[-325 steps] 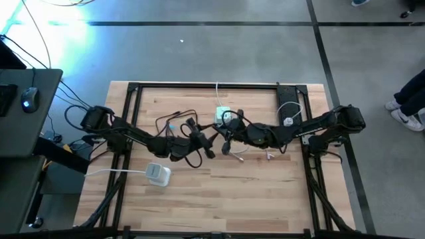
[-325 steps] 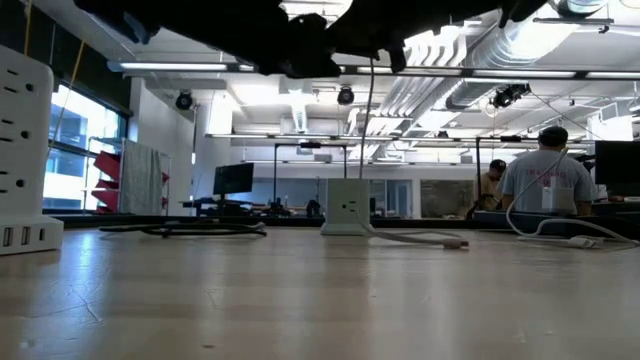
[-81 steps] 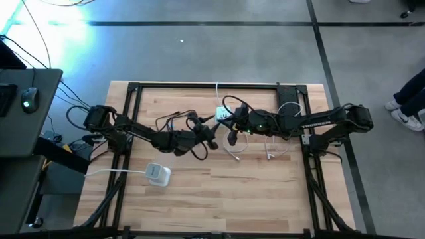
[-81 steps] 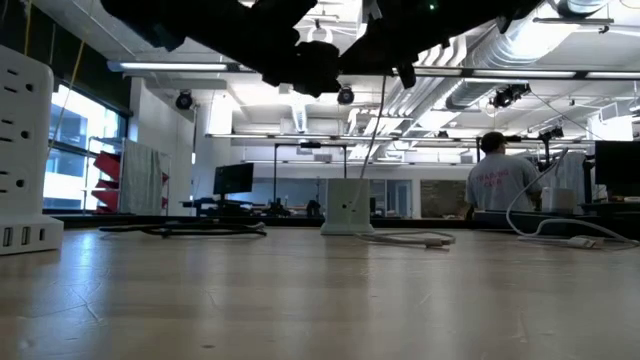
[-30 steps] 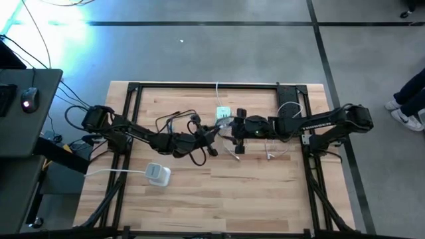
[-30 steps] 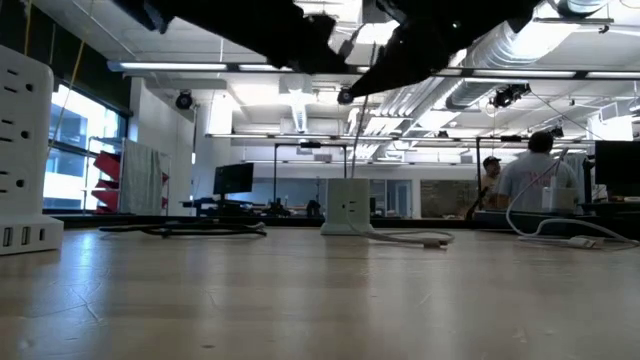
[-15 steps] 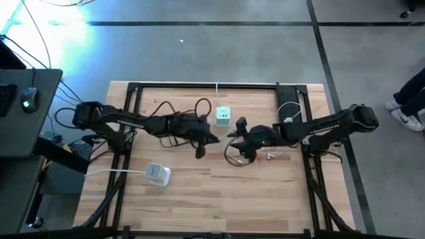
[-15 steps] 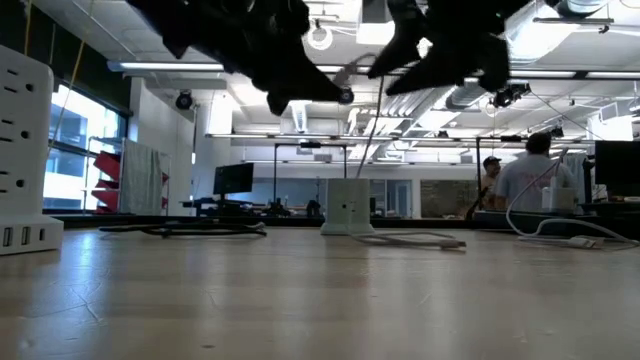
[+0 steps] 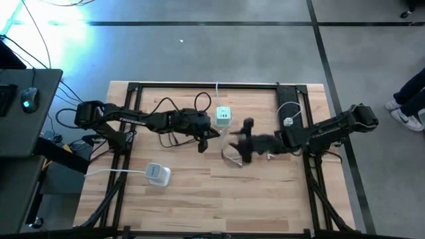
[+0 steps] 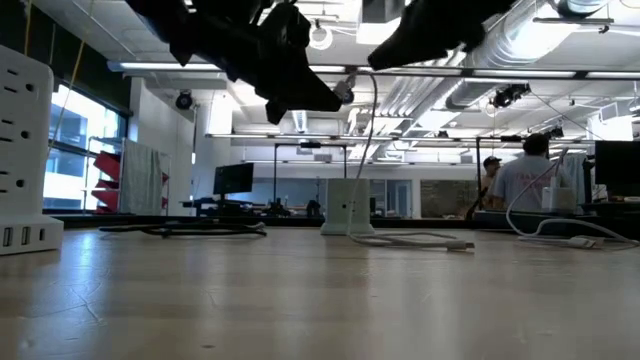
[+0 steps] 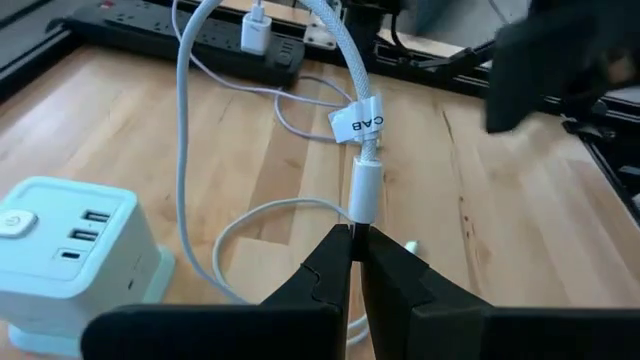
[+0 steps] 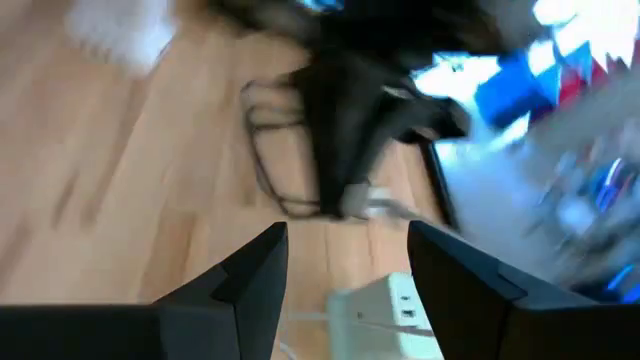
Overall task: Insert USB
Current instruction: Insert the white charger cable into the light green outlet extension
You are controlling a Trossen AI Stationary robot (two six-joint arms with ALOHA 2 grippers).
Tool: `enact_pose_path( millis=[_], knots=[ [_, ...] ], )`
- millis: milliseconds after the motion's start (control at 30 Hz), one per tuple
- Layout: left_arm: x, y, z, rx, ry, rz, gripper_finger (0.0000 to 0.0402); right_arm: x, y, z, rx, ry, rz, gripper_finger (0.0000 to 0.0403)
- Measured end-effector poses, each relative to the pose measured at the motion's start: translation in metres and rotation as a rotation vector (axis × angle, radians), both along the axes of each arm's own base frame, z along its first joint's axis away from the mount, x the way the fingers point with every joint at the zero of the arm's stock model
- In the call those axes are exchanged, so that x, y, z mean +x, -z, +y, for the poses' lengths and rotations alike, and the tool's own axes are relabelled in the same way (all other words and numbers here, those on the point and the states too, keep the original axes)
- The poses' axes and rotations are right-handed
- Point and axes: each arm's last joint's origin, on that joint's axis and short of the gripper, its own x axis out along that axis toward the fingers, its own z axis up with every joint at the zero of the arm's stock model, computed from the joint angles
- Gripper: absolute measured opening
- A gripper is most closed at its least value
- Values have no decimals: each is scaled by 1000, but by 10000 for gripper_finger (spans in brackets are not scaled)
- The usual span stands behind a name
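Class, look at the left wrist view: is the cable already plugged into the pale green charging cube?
No: the left gripper holds the cable plug in the air, apart from the charging cube.

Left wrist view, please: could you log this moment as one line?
left end effector: shut on USB cable | green charging cube: nearby, apart | right end effector: open, empty

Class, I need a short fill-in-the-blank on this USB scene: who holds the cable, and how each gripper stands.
1. The left gripper is shut on the white ____.
2. The right gripper is ____ and holds nothing.
3. The mint cube shows ____ rectangular USB ports stacked on one face.
4. The cube rests on the ____.

Answers: cable; open; two; table
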Motion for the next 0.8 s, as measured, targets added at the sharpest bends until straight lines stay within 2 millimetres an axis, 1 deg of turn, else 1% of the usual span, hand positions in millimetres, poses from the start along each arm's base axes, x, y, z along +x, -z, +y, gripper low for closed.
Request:
enact_pose_path(
  millis=[67,133,200,233,333,400,567,800],
  knots=[
    [0,0,-2,18,3,-5,0,3,1,-15,155,29,-23,188],
    [0,0,-4,29,-7,-2,0,5,1,-29,329,21,-37,188],
    [0,0,-6,42,-3,2,0,7,2,-40,447,-9,-43,188],
    [1,0,-8,50,1,1,0,7,2,-44,478,-1,-46,188],
    [1,0,-9,60,0,-1,0,9,2,-51,508,14,-63,184],
    [1,0,-9,61,0,-3,0,11,6,-51,502,4,-48,177],
    [1,-1,-9,62,-2,-8,0,21,12,-49,513,-41,-77,153],
    [1,0,-8,60,-2,-2,0,23,11,-50,496,-32,-97,118]
  ],
)
